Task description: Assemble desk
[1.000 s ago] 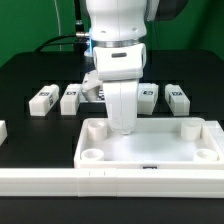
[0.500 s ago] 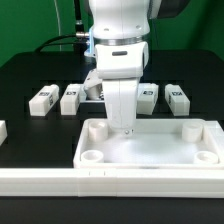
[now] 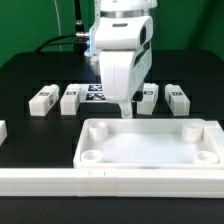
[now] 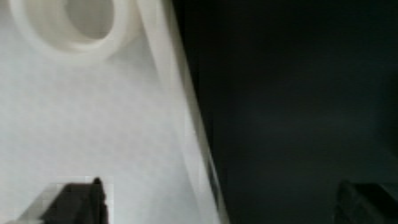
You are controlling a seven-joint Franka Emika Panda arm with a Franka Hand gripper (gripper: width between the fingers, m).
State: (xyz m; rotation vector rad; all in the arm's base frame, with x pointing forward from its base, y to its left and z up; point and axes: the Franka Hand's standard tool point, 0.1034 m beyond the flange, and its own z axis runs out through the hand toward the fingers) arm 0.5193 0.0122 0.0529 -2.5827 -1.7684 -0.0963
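Observation:
The white desk top [image 3: 150, 146] lies socket side up near the table's front, with round sockets in its corners. Four white block legs lie in a row behind it: two on the exterior view's left [image 3: 42, 99] [image 3: 70, 98] and two on the right [image 3: 147, 97] [image 3: 177, 96]. My gripper [image 3: 127, 110] hangs just above the desk top's back rim, open and empty. In the wrist view the gripper [image 4: 222, 205] straddles the desk top's rim [image 4: 169, 120], with one corner socket [image 4: 89, 25] in sight and black table beyond.
The marker board [image 3: 97, 92] lies behind the arm between the legs. A long white rail bar [image 3: 100, 183] runs along the front edge. Another white piece [image 3: 2, 130] shows at the exterior view's left edge.
The gripper has risen from the desk top's back rim and shifted slightly toward the exterior view's right. The desk top has slid slightly toward the front bar; the legs have not moved.

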